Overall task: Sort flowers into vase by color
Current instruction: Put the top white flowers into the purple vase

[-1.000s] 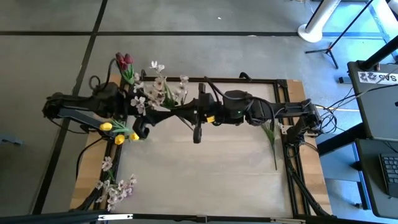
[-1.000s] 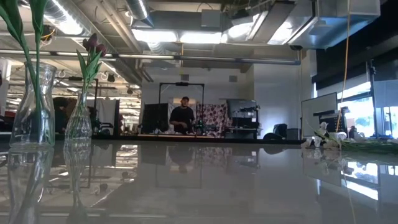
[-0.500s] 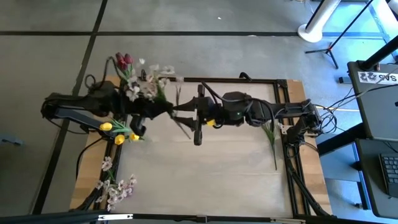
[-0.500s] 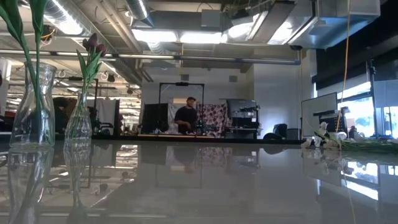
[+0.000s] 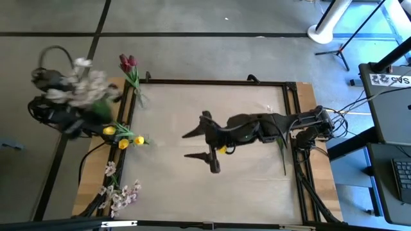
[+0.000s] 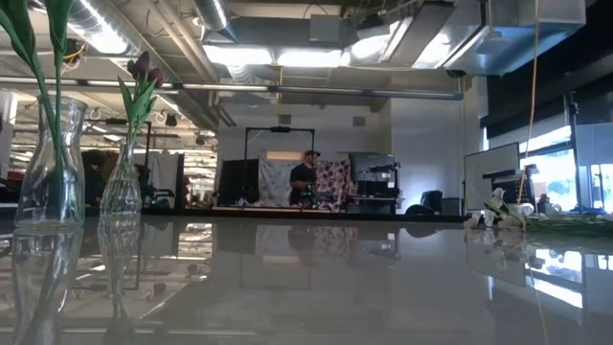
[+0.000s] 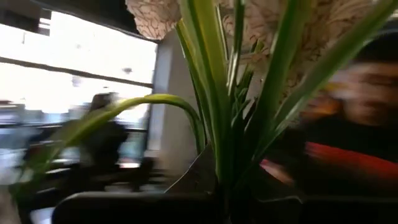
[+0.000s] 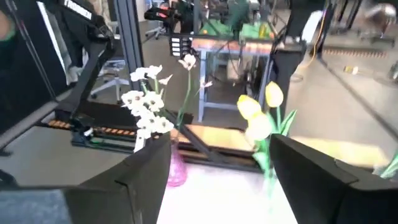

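Left hand [image 5: 77,106] off the table's [image 5: 212,192] left edge, clenched on a spray of tiny white artificial blossoms with green leaves [image 5: 80,86]. Right hand [image 5: 202,144] released over the table's middle, fingers spread, nothing between them. Dark red artificial tulips [image 5: 128,63] upright in a clear glass vase [image 6: 122,187] at the far left corner. Yellow artificial tulips [image 5: 119,136] at the left edge. More white blossom sprays [image 5: 119,192] at the near left corner. Loose green stem [image 5: 280,142] lying near the right edge.

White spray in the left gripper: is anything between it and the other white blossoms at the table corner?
The yellow tulips stand roughly between the white spray, held by the left gripper off the table's edge, and the white blossoms. Nothing else visible does.
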Robot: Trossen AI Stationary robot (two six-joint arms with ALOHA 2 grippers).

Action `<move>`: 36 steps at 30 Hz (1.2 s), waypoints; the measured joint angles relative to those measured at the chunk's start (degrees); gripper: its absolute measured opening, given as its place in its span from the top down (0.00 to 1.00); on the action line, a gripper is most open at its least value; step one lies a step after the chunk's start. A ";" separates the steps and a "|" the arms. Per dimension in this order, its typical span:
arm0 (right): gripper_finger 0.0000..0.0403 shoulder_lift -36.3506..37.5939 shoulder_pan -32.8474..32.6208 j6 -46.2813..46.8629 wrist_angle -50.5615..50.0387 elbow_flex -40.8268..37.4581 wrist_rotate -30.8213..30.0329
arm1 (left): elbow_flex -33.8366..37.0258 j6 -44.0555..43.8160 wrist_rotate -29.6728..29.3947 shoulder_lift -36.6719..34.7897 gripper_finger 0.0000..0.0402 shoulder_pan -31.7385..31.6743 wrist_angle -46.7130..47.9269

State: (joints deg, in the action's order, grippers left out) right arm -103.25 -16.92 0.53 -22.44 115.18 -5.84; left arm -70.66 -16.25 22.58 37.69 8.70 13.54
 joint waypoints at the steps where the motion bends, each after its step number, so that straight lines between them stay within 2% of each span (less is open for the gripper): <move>1: 0.34 -0.06 -0.40 1.25 -0.38 0.00 -0.88 | -0.89 -0.18 2.66 -0.57 0.98 0.51 1.31; 7: 0.40 -0.07 -3.18 7.73 -2.96 0.00 -12.63 | -2.20 -0.26 13.31 -3.71 0.98 2.06 7.62; 11: 0.44 -0.81 -4.53 14.35 -3.42 0.02 -22.33 | -2.20 0.28 18.38 -7.45 0.98 2.09 16.99; 14: 0.45 -2.12 -5.38 20.87 -2.71 0.02 -26.14 | -2.23 3.06 20.40 -11.86 0.98 2.06 22.89; 17: 0.46 -3.11 -6.77 26.60 -2.82 -0.06 -29.31 | -2.53 5.12 20.57 -15.95 0.98 2.08 23.57; 21: 0.47 -5.13 -8.01 31.74 -1.23 -0.02 -31.67 | -2.52 5.22 20.94 -17.17 0.98 2.06 21.00; 26: 0.47 -7.34 -7.77 35.08 -0.09 0.00 -33.17 | -1.39 1.30 24.66 -16.70 0.98 1.05 22.68; 32: 0.47 -9.62 -7.86 37.69 -0.11 -0.02 -34.29 | 2.84 1.47 27.00 -17.06 0.98 -4.28 22.90; 36: 0.47 -10.11 -7.86 39.32 -0.18 -0.02 -33.63 | 7.66 2.65 29.79 -17.18 0.98 -8.10 16.83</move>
State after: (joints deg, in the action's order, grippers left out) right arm -113.36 -24.77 39.86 -22.62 115.15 -39.46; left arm -63.00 -13.60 52.37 20.50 0.60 30.37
